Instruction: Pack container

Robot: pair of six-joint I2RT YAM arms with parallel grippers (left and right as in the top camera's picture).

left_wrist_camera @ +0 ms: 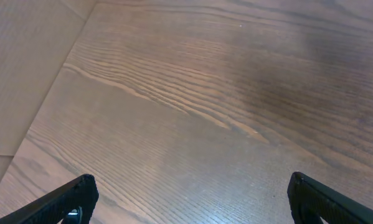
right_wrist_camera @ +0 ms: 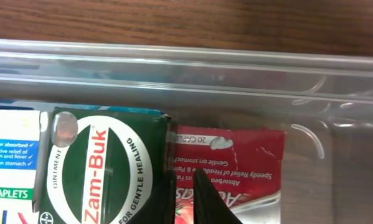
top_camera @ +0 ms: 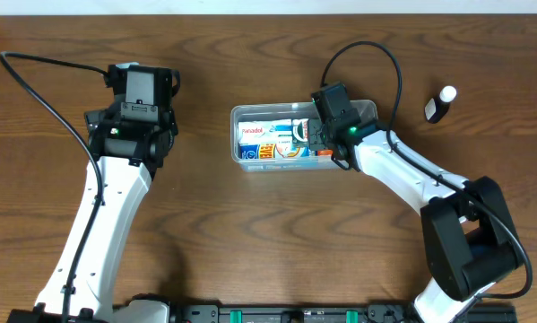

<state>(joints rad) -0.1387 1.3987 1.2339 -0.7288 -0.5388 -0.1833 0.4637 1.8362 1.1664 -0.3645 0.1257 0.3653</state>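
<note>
The container point(top_camera: 241, 115) lies on the bench point(top_camera: 250, 233). Inside it, the right pincer point(right_wrist_camera: 186, 183) is clenched at the seam between green box point(right_wrist_camera: 99, 168) and red box point(right_wrist_camera: 242, 165). Nudge gently, keeping the boxes flat. The left pincer point(left_wrist_camera: 189, 193), released, hovers left of the container.

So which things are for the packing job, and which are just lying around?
For the job: tub, Zam-Buk box, red box, Panadol box, the other boxes inside the tub.
Lying about: small bottle, outside the tub; it might get packed later.
</note>
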